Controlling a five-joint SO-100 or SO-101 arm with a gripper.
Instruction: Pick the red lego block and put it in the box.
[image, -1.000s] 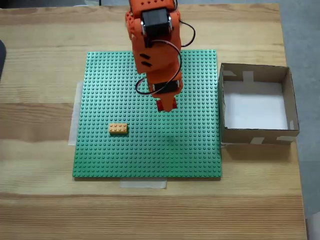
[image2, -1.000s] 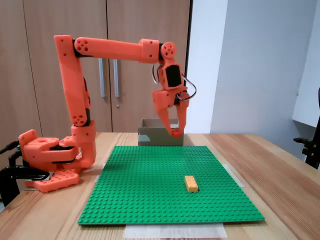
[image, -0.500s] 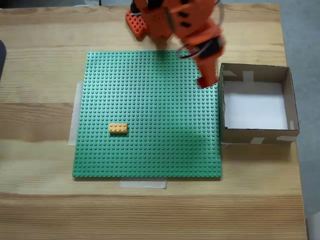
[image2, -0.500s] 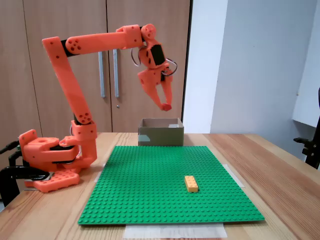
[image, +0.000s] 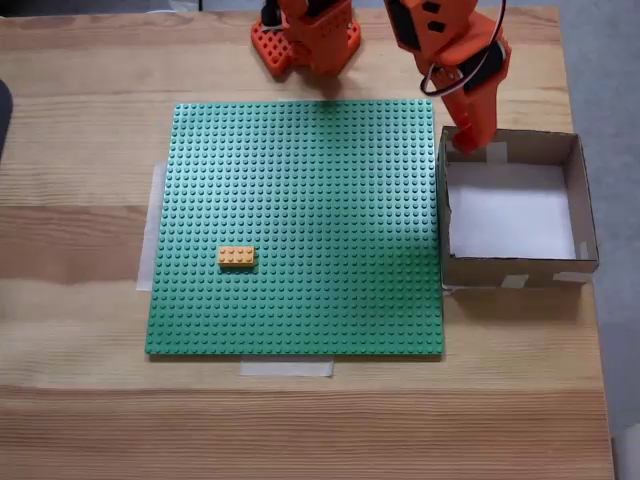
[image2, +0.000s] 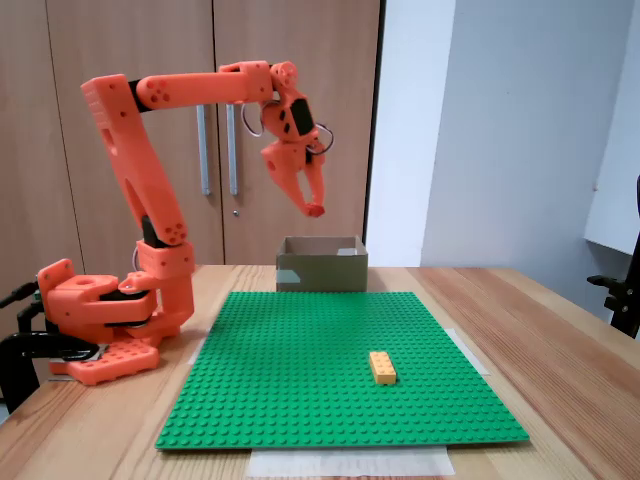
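Both fixed views show our pincer (image2: 314, 209) raised above the box (image: 511, 268), its fingers together at the tip; the red lego block sits between them. An orange-yellow brick (image: 236, 257) lies on the green baseplate (image: 300, 180), well apart from the box.

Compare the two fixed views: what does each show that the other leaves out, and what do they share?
In a fixed view, looking down, you see the white floor of the box and the pale tape on its corners. In a fixed view, from the side, you see cupboard doors behind the arm, and how high its jaws hang above the table. Both show the green mat, the orange brick, the box and the arm.
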